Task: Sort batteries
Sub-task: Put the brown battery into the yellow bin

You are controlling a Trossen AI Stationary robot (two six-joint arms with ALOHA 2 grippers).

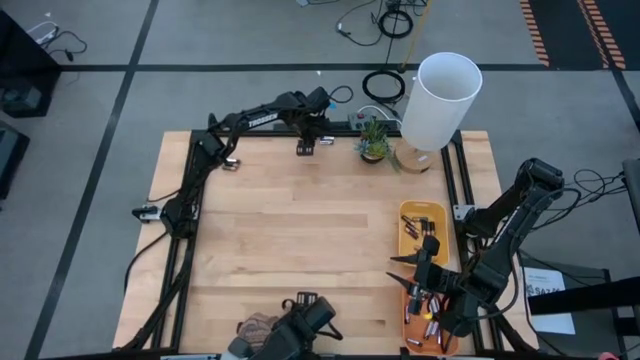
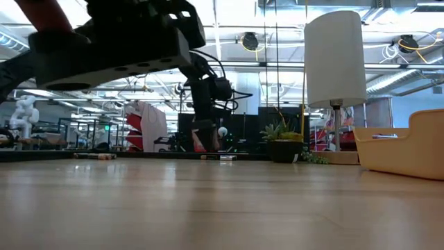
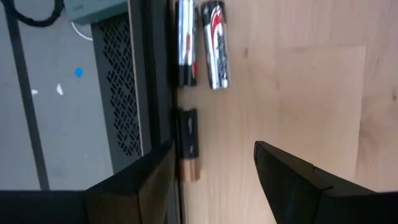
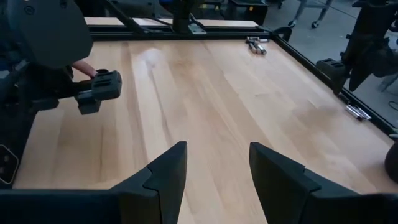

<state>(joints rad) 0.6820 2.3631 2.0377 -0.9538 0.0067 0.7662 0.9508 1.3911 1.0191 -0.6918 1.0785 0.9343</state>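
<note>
Three batteries lie on the wood by the table's far rail: two silvery ones with red marks [image 3: 214, 43] and a dark one with a copper end [image 3: 188, 144]. My left gripper [image 3: 214, 171] hangs open just above them, at the far edge [image 1: 307, 143]; the dark battery lies by its one finger, apart from it. More batteries [image 4: 256, 45] lie near the left rail. My right gripper [image 4: 214, 168] is open and empty over the trays at the right [image 1: 425, 262]. The yellow tray [image 1: 437, 212] and the orange tray [image 1: 408, 300] hold several batteries.
A white lamp [image 1: 440, 100] and a small plant [image 1: 374, 140] stand at the far right. A person's hand holds a black device [image 4: 96, 90] at the near edge [image 1: 303, 318]. Black rails [image 3: 158, 74] frame the table. The wooden middle [image 1: 300, 230] is bare.
</note>
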